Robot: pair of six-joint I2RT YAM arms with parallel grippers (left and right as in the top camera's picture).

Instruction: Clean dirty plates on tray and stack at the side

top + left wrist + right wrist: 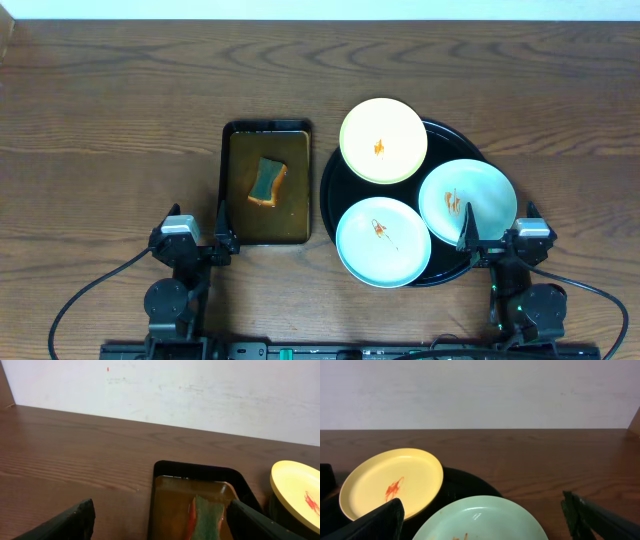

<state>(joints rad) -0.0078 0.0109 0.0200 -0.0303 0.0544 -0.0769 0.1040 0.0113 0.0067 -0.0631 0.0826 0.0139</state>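
Note:
The round black tray [331, 192] holds three plates with orange-red smears: a pale yellow plate [383, 140] at the back, a mint-blue plate [383, 241] at the front left and a mint-blue plate [467, 199] at the right. My left gripper [197, 243] is open and empty at the table's front, left of the tray. My right gripper [495, 243] is open and empty just in front of the right mint-blue plate [480, 520]. The yellow plate [392, 481] shows in the right wrist view and at the edge of the left wrist view [300, 492].
A smaller rectangular black tray [227, 190] with brownish liquid holds a green and orange sponge [267, 181], left of the round tray; they also show in the left wrist view, tray [165, 472] and sponge [206, 519]. A white wall stands behind the wooden table.

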